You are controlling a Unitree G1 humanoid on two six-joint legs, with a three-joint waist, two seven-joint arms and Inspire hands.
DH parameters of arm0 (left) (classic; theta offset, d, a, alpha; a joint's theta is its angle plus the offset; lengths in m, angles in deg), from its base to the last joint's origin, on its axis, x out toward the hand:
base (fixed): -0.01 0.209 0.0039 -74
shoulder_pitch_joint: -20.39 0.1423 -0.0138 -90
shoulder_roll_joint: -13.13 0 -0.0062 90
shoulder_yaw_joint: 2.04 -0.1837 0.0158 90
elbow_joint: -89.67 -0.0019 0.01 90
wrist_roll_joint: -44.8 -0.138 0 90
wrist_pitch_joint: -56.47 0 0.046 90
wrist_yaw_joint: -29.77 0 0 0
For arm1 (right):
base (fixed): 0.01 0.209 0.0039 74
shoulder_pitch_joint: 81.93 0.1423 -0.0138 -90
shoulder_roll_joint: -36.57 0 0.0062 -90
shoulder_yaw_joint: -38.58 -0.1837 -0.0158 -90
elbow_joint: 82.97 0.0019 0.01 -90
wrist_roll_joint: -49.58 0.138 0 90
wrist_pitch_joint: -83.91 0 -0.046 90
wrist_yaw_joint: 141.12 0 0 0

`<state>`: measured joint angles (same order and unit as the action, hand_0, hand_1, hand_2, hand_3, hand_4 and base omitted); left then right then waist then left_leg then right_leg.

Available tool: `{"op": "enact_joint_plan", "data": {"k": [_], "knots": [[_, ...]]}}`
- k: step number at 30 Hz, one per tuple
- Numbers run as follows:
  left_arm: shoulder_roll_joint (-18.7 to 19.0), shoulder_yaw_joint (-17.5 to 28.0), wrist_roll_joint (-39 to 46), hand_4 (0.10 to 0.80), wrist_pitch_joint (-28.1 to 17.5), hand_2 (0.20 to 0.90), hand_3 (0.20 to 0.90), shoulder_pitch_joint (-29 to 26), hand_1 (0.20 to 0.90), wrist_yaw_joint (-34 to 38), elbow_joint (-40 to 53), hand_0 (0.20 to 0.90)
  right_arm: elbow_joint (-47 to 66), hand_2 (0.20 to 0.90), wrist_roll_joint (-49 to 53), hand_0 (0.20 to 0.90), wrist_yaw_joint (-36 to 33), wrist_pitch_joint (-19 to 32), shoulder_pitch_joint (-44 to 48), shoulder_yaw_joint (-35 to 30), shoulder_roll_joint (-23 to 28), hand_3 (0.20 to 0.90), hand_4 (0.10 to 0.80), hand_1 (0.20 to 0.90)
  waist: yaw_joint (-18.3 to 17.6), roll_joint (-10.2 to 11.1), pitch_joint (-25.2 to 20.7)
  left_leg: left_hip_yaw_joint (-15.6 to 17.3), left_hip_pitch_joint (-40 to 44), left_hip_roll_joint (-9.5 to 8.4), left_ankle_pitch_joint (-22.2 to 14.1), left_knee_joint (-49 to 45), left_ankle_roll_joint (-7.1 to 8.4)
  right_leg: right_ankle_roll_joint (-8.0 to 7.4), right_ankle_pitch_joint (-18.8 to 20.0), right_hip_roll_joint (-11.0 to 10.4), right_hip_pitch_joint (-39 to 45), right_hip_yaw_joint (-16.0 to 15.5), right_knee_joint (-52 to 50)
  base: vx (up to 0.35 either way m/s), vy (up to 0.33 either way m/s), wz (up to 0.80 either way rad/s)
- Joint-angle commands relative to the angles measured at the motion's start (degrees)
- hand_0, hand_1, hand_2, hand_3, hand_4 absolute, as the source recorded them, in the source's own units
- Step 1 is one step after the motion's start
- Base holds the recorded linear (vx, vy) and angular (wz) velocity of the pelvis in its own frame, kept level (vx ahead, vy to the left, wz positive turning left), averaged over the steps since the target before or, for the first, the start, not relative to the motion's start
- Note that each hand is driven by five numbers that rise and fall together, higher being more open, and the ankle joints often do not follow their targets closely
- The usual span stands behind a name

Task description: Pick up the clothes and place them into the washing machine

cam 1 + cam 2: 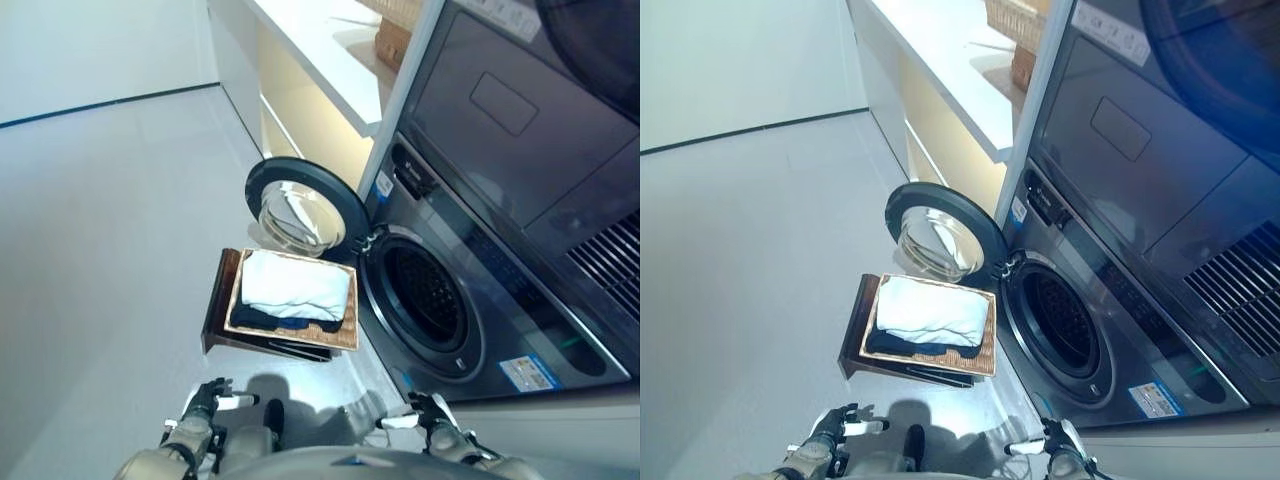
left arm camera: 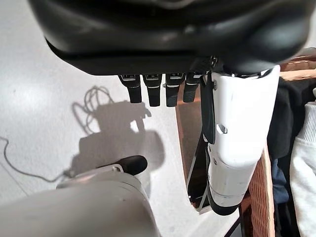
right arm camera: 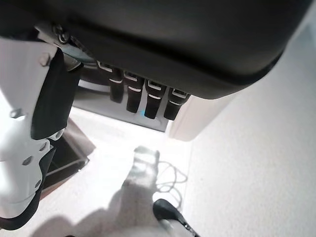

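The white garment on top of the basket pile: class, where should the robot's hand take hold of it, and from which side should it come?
Probably from above. The white garment lies folded flat on top of dark clothes in the wicker basket, so its top is exposed. Grip the near edge, where it drapes over the dark layer, fingers curling under the fold. Both the left hand and right hand hang open and empty.

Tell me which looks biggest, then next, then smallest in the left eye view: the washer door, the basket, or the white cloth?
1. Basket looks biggest, though it lies nearer the camera.
2. Washer door, close behind; these two are nearly alike, so I'm unsure.
3. White cloth, clearly smallest, since it fits inside the basket.
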<state>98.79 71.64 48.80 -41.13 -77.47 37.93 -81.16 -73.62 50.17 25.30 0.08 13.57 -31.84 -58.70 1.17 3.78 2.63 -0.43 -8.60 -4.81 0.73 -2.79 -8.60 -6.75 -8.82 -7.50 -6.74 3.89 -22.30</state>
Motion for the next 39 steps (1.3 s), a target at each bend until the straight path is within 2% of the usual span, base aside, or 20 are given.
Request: {"op": "enact_joint_plan", "data": {"k": [1,3,4,7,9,14,19,20,23,24,26,27,28,29,30,32,33,34,35,39], "knots": [[1.5,0.5,-1.7,0.8,-1.5,0.9,0.9,-2.6,0.9,-0.3,-0.2,0.9,2.3,0.9,0.7,0.9,-0.6,1.1,1.7,-0.4,2.3,0.9,0.8,0.9,-0.7,-0.2,2.9,-3.8,-1.2,-0.24,-1.7,-0.8,4.72,1.32,8.5,4.9,-0.7,2.2,13.5,0.076,-0.017,-0.31],[1.6,0.6,-1.9,0.8,-1.4,0.9,0.9,-2.7,0.9,-0.2,-0.3,0.9,2.4,0.9,0.4,0.9,-0.7,1.1,2.1,-0.1,2.1,0.9,0.8,0.9,-1.2,-0.1,3.6,-3.9,0.3,-0.17,-1.6,0.1,4.86,1.1,9.8,5.5,-2.2,1.2,15.7,0.073,-0.031,-0.24],[1.7,0.6,-2.1,0.8,-1.4,0.9,0.9,-3.0,0.9,-0.2,0.0,0.9,3.8,0.9,-0.5,0.9,-0.6,1.2,2.3,0.9,2.1,0.9,0.8,0.9,-1.8,0.3,4.6,-4.0,1.9,-0.32,-1.5,0.7,5.26,0.84,11.7,5.8,-3.4,-1.0,18.6,0.079,-0.056,0.17],[1.2,0.5,-2.4,0.8,-1.4,0.9,0.9,-2.8,0.9,-0.4,-0.1,0.9,2.6,0.9,-1.0,0.9,-0.5,1.1,1.7,1.2,2.0,0.9,0.8,0.9,-1.7,0.6,4.0,-4.0,3.2,-0.26,-2.2,0.9,5.38,2.1,10.8,6.0,0.5,0.6,20.5,0.075,-0.081,0.35],[0.6,1.1,-1.6,0.8,-1.5,0.9,0.9,-2.2,0.9,-0.5,0.1,0.9,2.5,0.9,-1.7,0.9,-0.3,0.9,1.0,1.2,2.1,0.9,0.8,0.9,-1.3,0.4,2.9,-3.8,4.7,0.41,-1.9,2.8,5.78,2.29,10.9,5.9,2.3,-0.9,22.4,0.088,-0.113,0.25],[-0.8,-0.3,-2.1,0.8,-1.7,0.9,0.9,-1.5,0.9,-1.0,0.4,0.9,2.1,0.9,-2.1,0.9,-0.1,0.9,0.4,1.0,2.7,0.9,0.8,0.9,-2.0,-0.2,1.1,-4.5,7.2,1.4,-0.8,6.5,6.36,3.24,9.7,6.7,3.7,-1.5,22.2,0.073,-0.101,0.1],[-1.4,-1.0,-2.5,0.8,-1.8,0.9,0.9,-1.3,0.9,-0.9,0.6,0.9,3.5,0.9,-2.3,0.9,-0.3,1.3,0.7,1.4,3.3,0.9,0.8,0.9,-2.4,-0.7,1.7,-4.8,7.7,2.36,-0.5,7.1,7.07,4.01,7.9,7.5,2.7,-2.4,19.4,0.032,-0.114,0.02],[-1.4,-1.1,-2.5,0.8,-1.8,0.9,0.9,-1.3,0.9,-0.8,0.8,0.9,3.7,0.9,-2.3,0.9,-0.5,1.6,1.0,1.6,3.4,0.9,0.8,0.9,-2.5,-0.8,2.1,-5.0,7.4,2.73,-0.8,6.3,7.37,4.43,7.2,8.1,2.2,-2.5,18.4,0.027,-0.133,0.06],[-1.5,-1.0,-1.4,0.8,-2.0,0.9,0.9,-2.1,0.9,-0.1,1.6,0.9,4.6,0.9,-2.0,0.9,-1.0,2.2,1.5,1.4,4.2,0.9,0.8,0.9,-3.0,-0.5,4.3,-5.0,3.9,1.83,-2.2,-0.7,8.46,4.97,6.9,7.9,1.8,-3.3,17.9,-0.021,-0.081,0.04],[-1.5,-1.2,-1.1,0.8,-2.0,0.9,0.9,-2.7,0.9,0.2,1.6,0.9,4.9,0.9,-2.2,0.9,-1.3,2.2,1.7,1.5,4.4,0.9,0.8,0.9,-3.2,-0.2,4.9,-4.4,2.1,2.43,-1.8,-1.7,9.23,5.01,6.9,7.5,1.7,-3.7,17.9,-0.065,0.002,0.17],[-1.7,-1.9,-1.0,0.8,-2.1,0.9,0.9,-3.2,0.9,0.5,2.3,0.9,4.8,0.9,-2.5,0.9,-2.0,2.1,2.3,1.6,5.1,0.9,0.8,0.9,-3.3,0.3,5.2,-2.9,-0.8,5.39,0.4,-0.5,10.16,4.51,7.0,6.5,1.5,-4.5,17.9,-0.009,0.05,0.45],[-1.7,-1.9,-1.0,0.8,-2.1,0.9,0.9,-3.2,0.9,0.5,2.3,0.9,4.8,0.9,-2.5,0.9,-2.0,2.1,2.3,1.6,5.1,0.9,0.8,0.9,-3.3,0.3,5.2,-2.9,-0.7,5.39,0.4,-0.4,10.16,4.51,7.0,6.5,1.5,-4.5,17.9,0.049,0.062,0.59],[-1.8,-2.1,-1.0,0.8,-2.3,0.9,0.9,-3.3,0.9,0.8,2.1,0.9,4.7,0.9,-2.4,0.9,-2.3,2.1,2.6,1.5,5.2,0.9,0.8,0.9,-3.0,0.4,4.9,-4.2,-1.6,6.37,1.4,0.7,10.39,4.09,7.1,6.2,1.4,-4.0,18.0,0.073,0.132,0.33],[-2.0,-2.8,-0.4,0.8,-2.5,0.9,0.9,-3.5,0.9,1.8,2.7,0.9,5.8,0.9,-3.2,0.9,-3.2,2.3,3.4,2.2,5.7,0.9,0.8,0.9,-2.4,-0.2,5.2,-7.6,-2.6,8.9,3.4,3.4,11.11,3.35,5.6,6.0,0.1,-2.8,15.7,0.073,0.22,0.25],[-1.8,-3.8,-0.6,0.8,-2.8,0.9,0.9,-3.9,0.9,2.7,4.0,0.9,6.7,0.9,-6.3,0.9,-5.2,2.1,3.9,3.4,6.5,0.9,0.8,0.9,-2.1,-1.0,6.0,-7.7,-4.0,9.79,4.6,3.0,11.28,3.09,4.3,6.0,-0.9,-2.8,12.7,0.04,0.188,-0.08],[-1.6,-4.2,-1.4,0.8,-3.2,0.9,0.9,-3.9,0.9,3.2,4.6,0.9,7.6,0.9,-10.6,0.9,-6.2,1.3,4.4,5.5,7.3,0.9,0.8,0.9,-2.1,-1.7,6.3,-6.6,-4.0,10.38,3.6,1.9,11.18,3.3,2.8,6.3,-1.5,-2.6,9.9,0.016,0.194,-0.18],[-1.2,-4.9,-1.6,0.8,-3.2,0.9,0.9,-4.6,0.9,4.5,5.6,0.9,9.7,0.9,-17.6,0.9,-10.0,0.3,6.2,7.8,7.5,0.9,0.8,0.9,-1.6,-2.0,8.0,-6.8,-5.3,9.55,3.6,0.5,11.01,2.62,2.6,5.2,-4.2,-2.0,7.5,-0.011,0.215,-0.27],[-1.2,-4.9,-1.6,0.8,-3.2,0.9,0.9,-4.6,0.9,4.5,5.6,0.9,9.6,0.9,-17.6,0.9,-10.0,0.3,6.2,7.8,7.5,0.9,0.8,0.9,-1.7,-2.0,8.0,-6.8,-5.4,9.53,3.5,0.4,11.0,2.61,2.6,5.2,-4.2,-2.0,7.5,-0.105,0.213,-0.42],[0.4,-4.6,-1.8,0.8,-3.7,0.9,0.9,-6.1,0.9,6.2,5.4,0.9,9.3,0.9,-21.2,0.9,-11.8,-0.8,10.2,10.6,7.5,0.9,0.8,0.9,-0.9,-1.9,8.5,-6.6,-6.8,8.32,4.0,0.8,10.84,1.95,4.4,4.1,-5.3,-2.2,9.9,-0.059,0.121,-0.54],[1.1,-4.3,-0.3,0.8,-4.5,0.9,0.9,-7.4,0.9,7.1,6.0,0.9,10.7,0.9,-26.1,0.9,-11.9,-1.9,16.6,15.4,8.4,0.9,0.8,0.9,0.4,-2.1,9.2,-6.0,-7.4,7.89,4.5,2.4,10.43,1.75,5.4,3.3,-6.0,-2.1,12.0,-0.036,0.092,-0.04]]}}
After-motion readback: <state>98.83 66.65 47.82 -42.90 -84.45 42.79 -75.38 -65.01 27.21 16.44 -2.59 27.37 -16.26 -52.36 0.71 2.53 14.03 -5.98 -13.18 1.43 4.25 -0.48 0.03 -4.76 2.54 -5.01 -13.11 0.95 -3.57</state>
